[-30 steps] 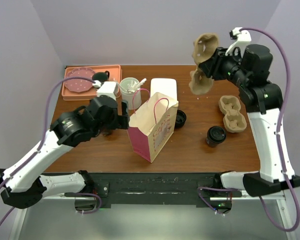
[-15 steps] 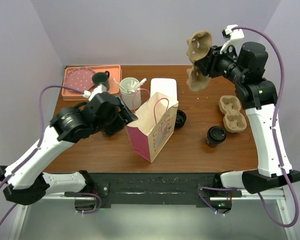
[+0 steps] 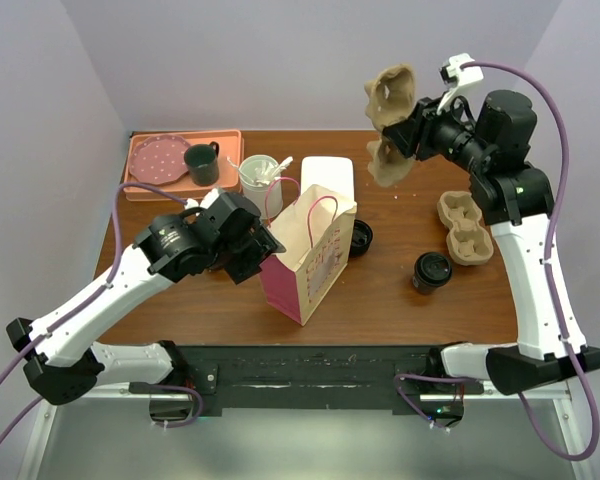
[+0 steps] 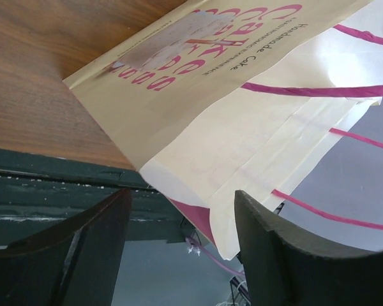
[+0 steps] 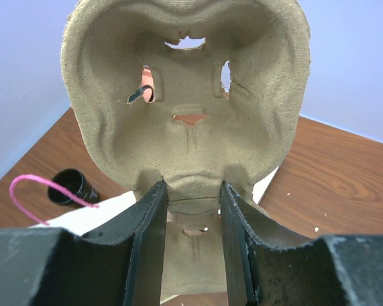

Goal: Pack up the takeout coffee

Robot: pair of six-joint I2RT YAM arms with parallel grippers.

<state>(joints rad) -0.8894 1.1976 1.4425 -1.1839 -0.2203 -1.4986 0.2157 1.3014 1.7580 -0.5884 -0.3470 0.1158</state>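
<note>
With my right hand [image 5: 191, 194] pinching the tan pulp cup carrier [image 5: 185, 95] above the counter's [image 3: 380, 300] far edge and my left hand [image 4: 182, 197] spread at the cream-and-pink paper bag [image 3: 305, 250], a clumsy pinch could topple it.

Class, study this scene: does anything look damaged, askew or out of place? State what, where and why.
The cup carrier clamped in the right gripper, high above the table, looks damaged: several ragged holes, seemingly torn, pierce its upper well.

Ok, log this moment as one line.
right end effector: shut on cup carrier, held aloft | left end effector: open, at paper bag edge | coffee cup: not yet bagged
</note>
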